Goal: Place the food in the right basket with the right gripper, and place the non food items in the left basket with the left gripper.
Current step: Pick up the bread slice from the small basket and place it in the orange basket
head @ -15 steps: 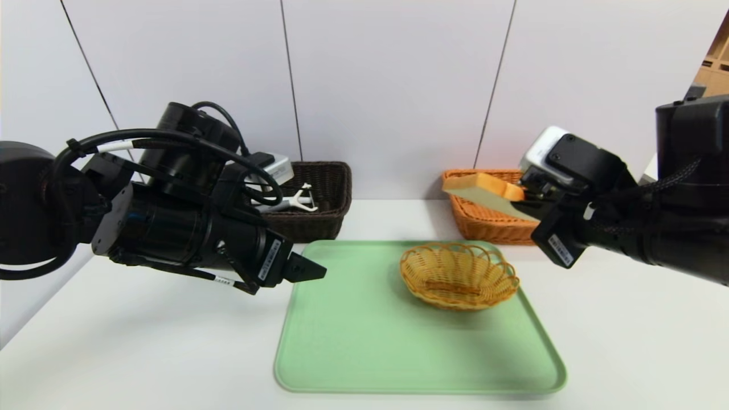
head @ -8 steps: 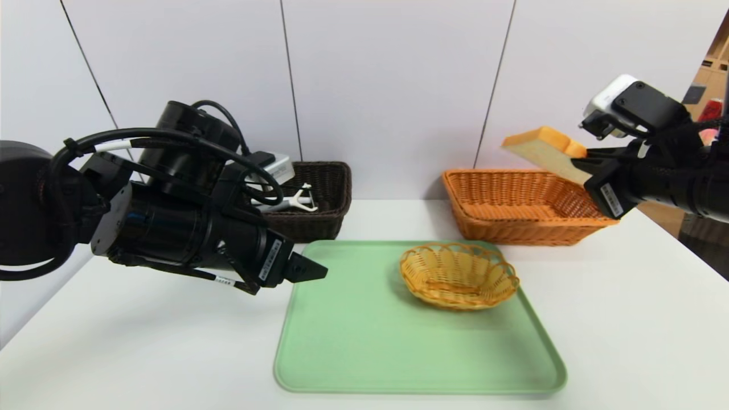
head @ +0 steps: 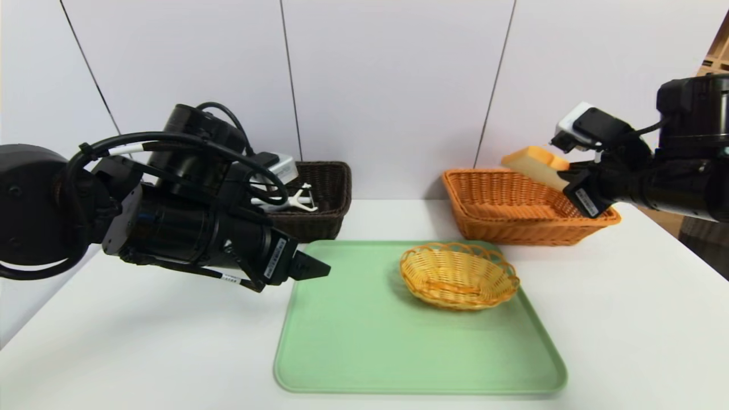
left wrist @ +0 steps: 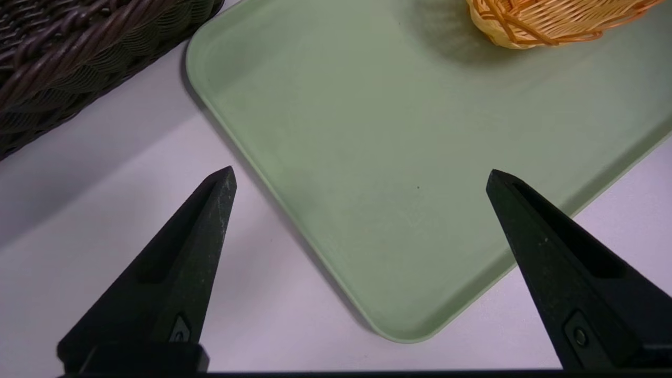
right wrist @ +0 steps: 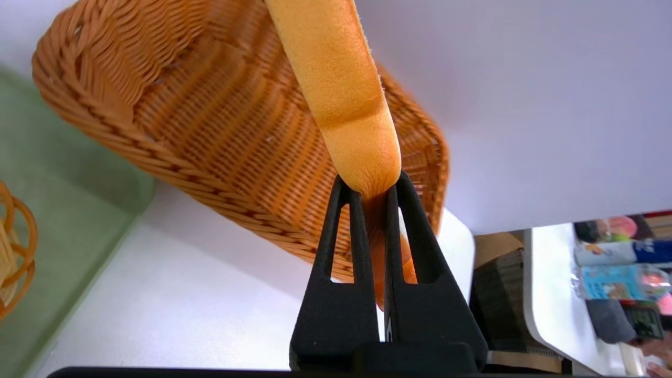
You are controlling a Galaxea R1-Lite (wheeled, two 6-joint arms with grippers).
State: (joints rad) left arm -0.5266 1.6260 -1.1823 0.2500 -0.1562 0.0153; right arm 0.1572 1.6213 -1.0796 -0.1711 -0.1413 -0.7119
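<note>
The bread slice (head: pixel 535 165), thick and pale with a smooth orange-brown crust (softly creased), is pinched in the right gripper (right wrist: pixel 374 184) above the orange wicker basket (head: pixel 529 228), beyond the green tray's far right corner. The left gripper (left wrist: pixel 359 168) gapes wide over the smooth tray's (head: pixel 421 341) left edge.

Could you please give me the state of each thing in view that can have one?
Right gripper: jaws shut on the bread, above the orange-tan basket
Bread slice: held, tilted, not yet released
Orange-tan basket: upright, no food resting inside
Left gripper: jaws open, holding nothing, over the tray's edge
Dark brown basket: upright, containing the peeler
Peeler: lying in the dark basket
Oval yellow basket: upright, on the tray
</note>
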